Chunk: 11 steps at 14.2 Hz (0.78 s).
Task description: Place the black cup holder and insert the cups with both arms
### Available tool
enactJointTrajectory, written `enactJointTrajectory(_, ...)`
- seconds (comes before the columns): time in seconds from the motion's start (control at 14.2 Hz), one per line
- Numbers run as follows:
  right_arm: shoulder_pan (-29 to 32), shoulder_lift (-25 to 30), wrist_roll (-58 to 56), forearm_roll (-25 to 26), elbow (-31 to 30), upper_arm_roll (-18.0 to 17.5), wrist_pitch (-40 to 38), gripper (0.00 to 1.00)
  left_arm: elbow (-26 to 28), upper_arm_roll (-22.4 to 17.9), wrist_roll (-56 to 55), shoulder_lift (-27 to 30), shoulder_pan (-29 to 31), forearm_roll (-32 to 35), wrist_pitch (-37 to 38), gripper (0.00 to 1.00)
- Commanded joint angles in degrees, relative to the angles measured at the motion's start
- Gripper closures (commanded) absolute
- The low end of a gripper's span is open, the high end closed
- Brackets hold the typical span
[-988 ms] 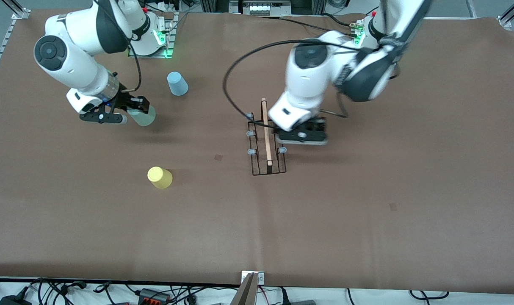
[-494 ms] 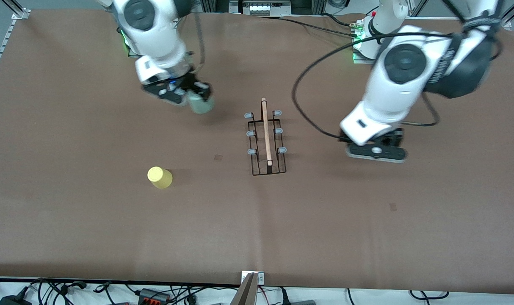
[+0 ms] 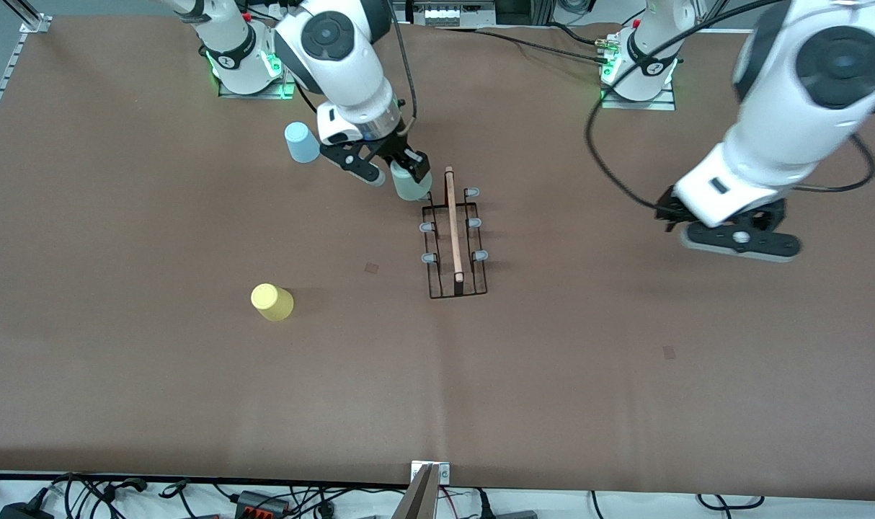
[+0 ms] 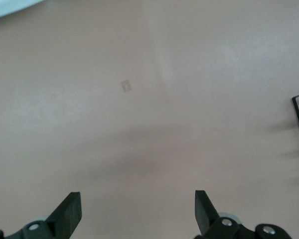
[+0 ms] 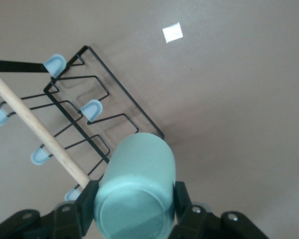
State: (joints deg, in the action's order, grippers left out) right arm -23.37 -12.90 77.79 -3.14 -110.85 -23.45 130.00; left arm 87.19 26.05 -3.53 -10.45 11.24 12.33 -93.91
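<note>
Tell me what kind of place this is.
Most likely a robotics lab bench. Two white arms are bolted to a table under brown sheeting, loose cables trail along its edge, and aluminium frame posts stand at its corners.

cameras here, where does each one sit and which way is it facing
Front view: high across the table, facing both arms; shows the right gripper holding the pale green cup over the black cup holder, the left gripper, blue cup and yellow cup.
Left wrist view: on the left wrist, looking down at the brown table past its open fingertips.
Right wrist view: on the right wrist, looking down past the gripped cup.
Shared: all three views catch the cup holder; the left wrist view only a corner of it.
</note>
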Motion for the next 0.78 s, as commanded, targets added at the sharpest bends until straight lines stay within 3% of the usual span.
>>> enactJointTrajectory(0.0, -1.32, -1.69, 1.84, 1.29, 1.60, 0.42, -0.09, 0.83, 0.25, -5.62, 7.11, 2.70, 1.51, -6.93, 4.42, 0.00)
enactJointTrajectory(0.07, -1.50, -1.95, 1.93, 1.29, 1.60, 0.34, -0.01, 0.83, 1.74, -9.06, 10.09, 4.02, 0.55, -9.14, 4.44, 0.00)
enactJointTrajectory(0.35, -2.38, -3.27, 1.93, 2.34, 1.60, 0.25, 0.08, 0.81, 7.80, -24.00, 12.50, 9.04, -12.52, -10.22, 4.36, 0.00)
enactJointTrajectory(0.49, -2.47, -4.06, 1.93, 2.96, 1.60, 0.25, 1.31, 0.74, 8.87, -25.61, 10.31, 10.18, -14.31, -10.74, 2.51, 0.00)
enactJointTrajectory(0.71, -2.38, -4.50, 1.84, 2.96, 1.60, 0.34, 3.07, 0.74, 11.42, -25.88, 2.74, 11.33, -13.96, -15.30, 1.45, 0.00)
